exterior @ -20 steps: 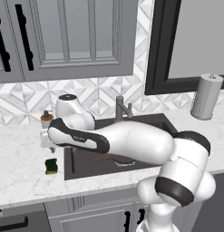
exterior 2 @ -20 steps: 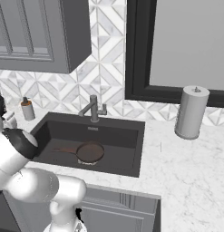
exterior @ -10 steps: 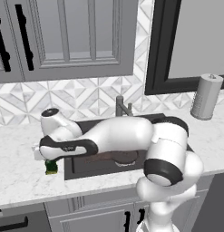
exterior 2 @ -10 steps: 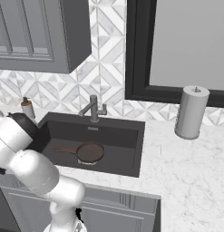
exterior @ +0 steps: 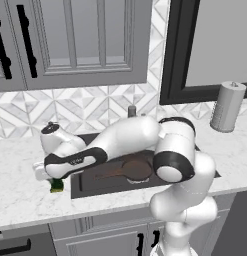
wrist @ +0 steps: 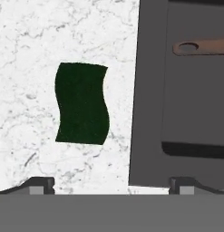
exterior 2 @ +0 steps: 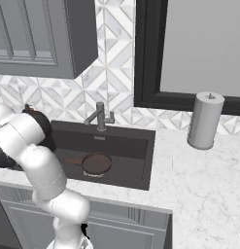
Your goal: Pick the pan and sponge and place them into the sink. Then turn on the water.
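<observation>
The sponge (wrist: 81,104) lies green side up on the white marble counter, just left of the sink (wrist: 177,113). My gripper (wrist: 112,186) hangs open above it, fingertips (wrist: 38,183) spread wide, nothing between them. From the left base camera the gripper (exterior: 49,178) sits right over the sponge (exterior: 56,186) at the sink's (exterior: 90,180) left rim. The dark brown pan (exterior: 136,169) rests inside the basin, its handle pointing left. The handle's holed end (wrist: 199,47) shows in the hand view. In the right base view the pan (exterior 2: 95,164) lies over the drain. No blue stream runs from the faucet (exterior 2: 99,116).
A grey paper towel roll (exterior 2: 205,120) stands on the counter right of the sink. The faucet (exterior: 131,110) rises behind the basin against the tiled wall. Grey cabinets (exterior: 70,40) hang above the counter. My own arm stretches across the front of the sink.
The arm has swung left and down across the sink, bringing the open gripper low over the sponge. Pan and sponge have stayed put.
</observation>
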